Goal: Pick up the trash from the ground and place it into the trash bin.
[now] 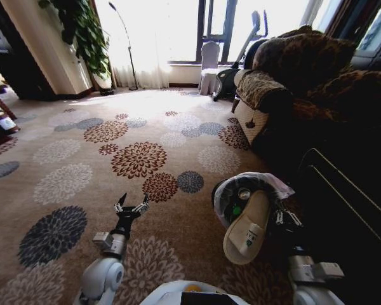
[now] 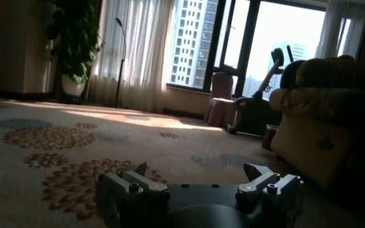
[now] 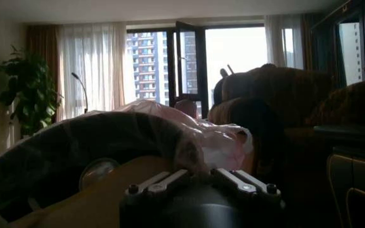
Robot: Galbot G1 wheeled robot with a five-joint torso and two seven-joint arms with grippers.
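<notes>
head view has the trash bin, black with a shiny clear liner, tipped on its side, mouth facing the robot. right gripper clamps its rim. left gripper hangs wide open over the carpet.

**Hidden, cropped and unclear**

The right end effector sits just right of a beige slipper, its fingers visible and shut. The slipper covers the near side of the trash bin just beside that end effector. Small items inside the bin, a round cap-like shape and something green, are too small to name. Both arms are cut off by the picture's lower edge. Right of that end effector, dark furniture loses its detail in shadow.
</notes>
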